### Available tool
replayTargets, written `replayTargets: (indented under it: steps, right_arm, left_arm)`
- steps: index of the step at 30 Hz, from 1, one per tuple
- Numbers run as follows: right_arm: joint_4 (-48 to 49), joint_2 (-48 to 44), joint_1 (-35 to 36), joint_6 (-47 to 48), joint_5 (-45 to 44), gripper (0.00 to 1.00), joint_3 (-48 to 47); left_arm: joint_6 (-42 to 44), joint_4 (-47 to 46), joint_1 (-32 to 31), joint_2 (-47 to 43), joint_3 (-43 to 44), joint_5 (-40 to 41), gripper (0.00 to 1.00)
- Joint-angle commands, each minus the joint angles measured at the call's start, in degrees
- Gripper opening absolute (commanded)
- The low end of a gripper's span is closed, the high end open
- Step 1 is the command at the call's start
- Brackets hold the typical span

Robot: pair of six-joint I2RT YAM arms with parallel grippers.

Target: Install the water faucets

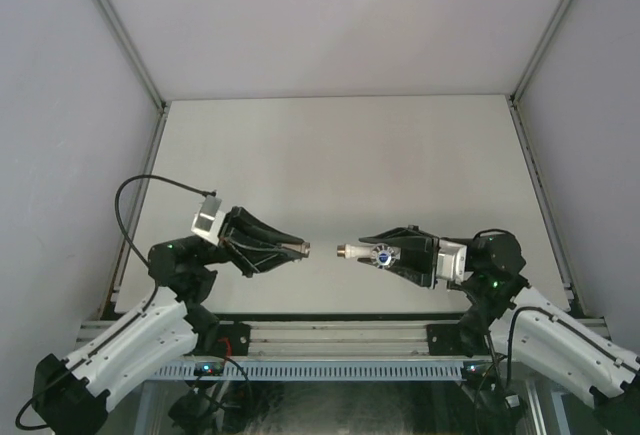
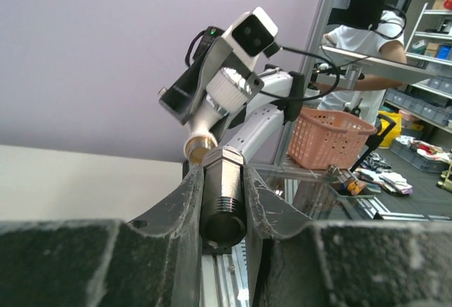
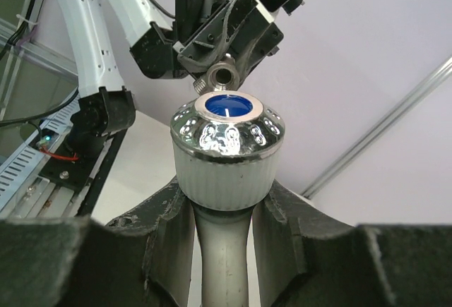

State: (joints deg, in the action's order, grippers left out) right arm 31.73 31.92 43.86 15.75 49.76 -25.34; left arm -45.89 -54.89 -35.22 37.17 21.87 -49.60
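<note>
A water faucet and a metal fitting are held above the table and face each other. My left gripper (image 1: 298,249) is shut on the short dark-grey metal fitting (image 1: 306,249). In the left wrist view the threaded fitting (image 2: 223,194) sits clamped between the fingers (image 2: 176,208). My right gripper (image 1: 372,253) is shut on the white tap (image 1: 352,252), whose end points at the fitting across a small gap. In the right wrist view the tap's stem (image 3: 226,250) is between the jaws, under its ribbed knob with a chrome cap and blue centre (image 3: 227,106). The fitting (image 3: 220,75) shows just beyond it.
The pale table (image 1: 340,155) stretches behind both arms, with grey walls on three sides. An aluminium rail (image 1: 330,340) runs along the near edge. Beyond the table, in the left wrist view, stand a pink basket (image 2: 332,137) and shelving.
</note>
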Motion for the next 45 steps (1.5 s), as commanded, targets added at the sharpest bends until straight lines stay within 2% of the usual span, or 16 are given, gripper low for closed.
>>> replayTargets:
  steps: [1,3,7,11,21,33,45]
  right_arm:
    - [8.75,3.55,3.34,3.93,-4.27,0.00,-2.76]
    - [8.81,4.58,4.49,4.73,-5.06,0.00,-3.69]
    - [9.61,5.44,6.42,6.36,-6.39,0.00,-4.40]
    - [5.69,5.14,7.45,8.84,-6.69,0.00,-6.29]
    - [-2.95,7.49,13.56,16.98,-11.29,0.00,-10.73]
    - [-5.51,9.90,14.68,18.62,-14.35,0.00,-12.26]
    - [-4.94,9.47,14.68,18.30,-14.78,0.00,-12.25]
  left_arm:
    - [-10.56,-18.20,0.27,3.23,1.62,2.84,0.00]
    - [-14.05,-22.71,0.33,5.64,1.47,2.97,0.00]
    - [-15.70,-23.37,0.25,6.54,1.87,1.64,0.00]
    - [-11.89,-16.54,0.25,4.41,2.30,1.55,0.00]
    - [-10.40,-12.31,0.24,4.48,2.93,3.71,0.00]
    - [-5.65,-3.41,0.15,2.54,3.47,5.52,0.00]
    - [-6.65,-5.56,0.06,2.86,2.93,4.33,0.00]
